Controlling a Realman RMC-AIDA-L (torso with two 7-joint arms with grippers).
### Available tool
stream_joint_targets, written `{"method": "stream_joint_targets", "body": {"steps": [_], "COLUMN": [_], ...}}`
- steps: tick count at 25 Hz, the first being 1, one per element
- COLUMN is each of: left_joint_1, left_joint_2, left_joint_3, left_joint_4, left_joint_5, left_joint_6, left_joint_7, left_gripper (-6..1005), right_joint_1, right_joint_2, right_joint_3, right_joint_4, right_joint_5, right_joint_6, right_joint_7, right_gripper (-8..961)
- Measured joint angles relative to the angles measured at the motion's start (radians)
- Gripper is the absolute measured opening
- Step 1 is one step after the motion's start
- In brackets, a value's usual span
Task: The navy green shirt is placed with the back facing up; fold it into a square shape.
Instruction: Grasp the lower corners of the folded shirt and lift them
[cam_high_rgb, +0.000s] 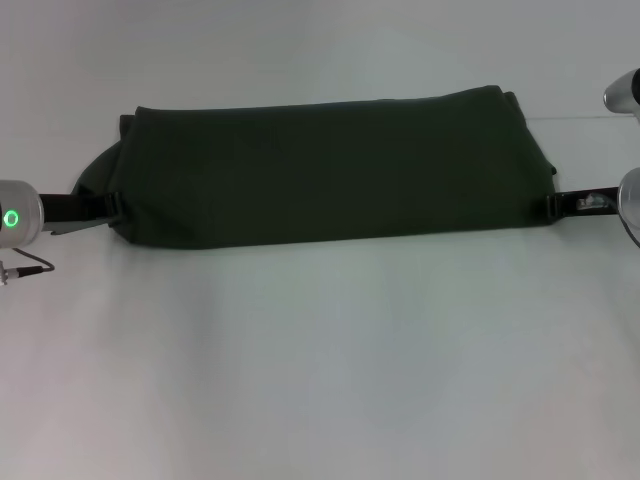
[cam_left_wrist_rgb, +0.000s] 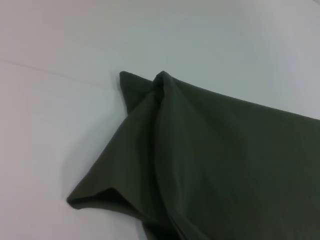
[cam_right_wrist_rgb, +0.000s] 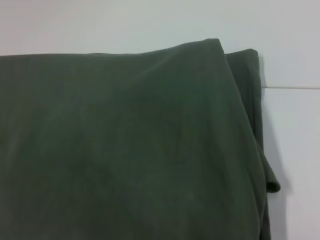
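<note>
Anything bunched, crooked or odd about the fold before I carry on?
Yes. The dark olive-green knit shirt lies as a long band, not square. At its end by the left hand a flap sticks out loosely; by the right hand an underlayer peeks past the edge.

Both grippers' tips at shirt's ends

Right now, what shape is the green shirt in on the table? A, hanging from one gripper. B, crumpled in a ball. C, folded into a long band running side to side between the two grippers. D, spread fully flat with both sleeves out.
C: the navy green shirt lies as a long horizontal band, with the left gripper at one end and the right gripper at the other.
</note>
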Motion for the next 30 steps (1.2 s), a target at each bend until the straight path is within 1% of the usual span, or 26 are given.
{"method": "stream_joint_targets", "body": {"steps": [4, 8, 13, 18, 24, 27, 30], "left_joint_1": [0.003, 0.006, 0.008, 0.008, 0.007, 0.009, 0.01], "left_joint_2": [-0.001, -0.002, -0.003, -0.003, 0.006, 0.017, 0.033], "left_joint_3": [0.0, 0.0, 0.0, 0.0, -0.001, -0.006, -0.025], "left_joint_4": [0.01, 0.017, 0.019, 0.022, 0.052, 0.073, 0.089], "left_joint_5": [0.0, -0.001, -0.001, -0.002, -0.001, 0.0, 0.006], "left_joint_6": [0.002, 0.003, 0.003, 0.012, 0.096, 0.168, 0.257], "left_joint_7": [0.0, -0.002, -0.004, -0.003, -0.005, -0.008, -0.008], "left_gripper": [2, 2, 3, 3, 2, 2, 3], "right_joint_1": [-0.004, -0.005, -0.009, -0.016, -0.046, -0.059, -0.07], "right_joint_2": [-0.011, -0.018, -0.027, -0.037, -0.045, -0.055, -0.07], "right_joint_3": [0.0, 0.001, 0.002, 0.006, 0.04, 0.054, 0.067], "right_joint_4": [-0.002, -0.005, -0.007, -0.037, -0.129, -0.162, -0.181], "right_joint_5": [0.04, 0.043, 0.046, 0.049, 0.051, 0.051, 0.051], "right_joint_6": [-0.022, -0.034, -0.05, -0.119, -0.264, -0.325, -0.389], "right_joint_7": [-0.032, -0.033, -0.033, -0.031, -0.023, -0.02, -0.019], "right_gripper": [298, 172, 40, 43, 46, 47, 49]}}
